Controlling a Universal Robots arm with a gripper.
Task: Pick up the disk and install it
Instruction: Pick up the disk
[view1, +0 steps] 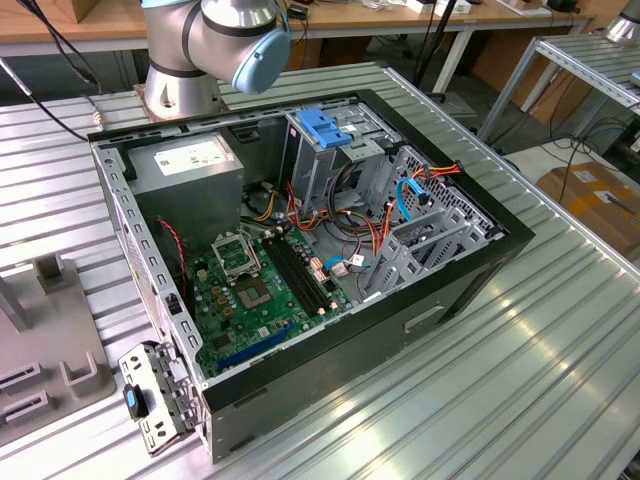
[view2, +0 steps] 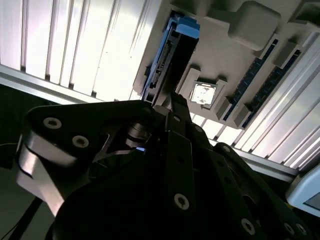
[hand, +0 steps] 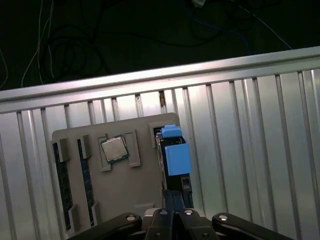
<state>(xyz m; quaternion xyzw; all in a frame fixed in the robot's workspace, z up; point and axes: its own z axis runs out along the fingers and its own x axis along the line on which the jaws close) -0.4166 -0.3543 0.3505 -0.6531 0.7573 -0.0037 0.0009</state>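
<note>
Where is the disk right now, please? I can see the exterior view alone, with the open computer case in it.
Observer: In the first wrist view the disk stands on edge in a slot of the grey tray.
Operator: Thank you. Is the pincer anywhere near it?
Observer: Yes. In both wrist views the pincer is right at the disk, lined up along its edge. I cannot tell whether it has hold of it.
Operator: Is anything else in that tray?
Observer: A square chip lies flat in a recess beside the disk.
</note>
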